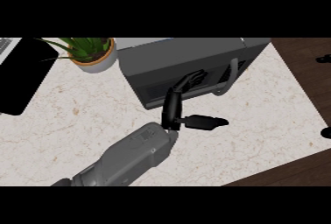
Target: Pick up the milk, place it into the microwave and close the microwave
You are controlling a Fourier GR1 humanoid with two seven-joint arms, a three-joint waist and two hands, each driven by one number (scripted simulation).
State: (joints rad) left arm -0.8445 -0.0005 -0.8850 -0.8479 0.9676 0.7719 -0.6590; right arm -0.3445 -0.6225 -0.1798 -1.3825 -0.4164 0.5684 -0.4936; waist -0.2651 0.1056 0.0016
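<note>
The left hand [183, 94], fingers straight, presses the microwave door [187, 72] at twelve o'clock; sliding toward its handle [229, 78] could leave it ajar.

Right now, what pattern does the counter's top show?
Pale cream marble with faint brownish veins on the stone counter top, seen in the head view.

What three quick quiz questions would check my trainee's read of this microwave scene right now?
1. Fill in: in the head view, the potted plant stands to the microwave's ____.
2. True or false: the milk stands out on the counter.
3. The left hand's fingers touch: A the potted plant, B the microwave door, C the milk.
Key: 1 left; 2 false; 3 B.
</note>
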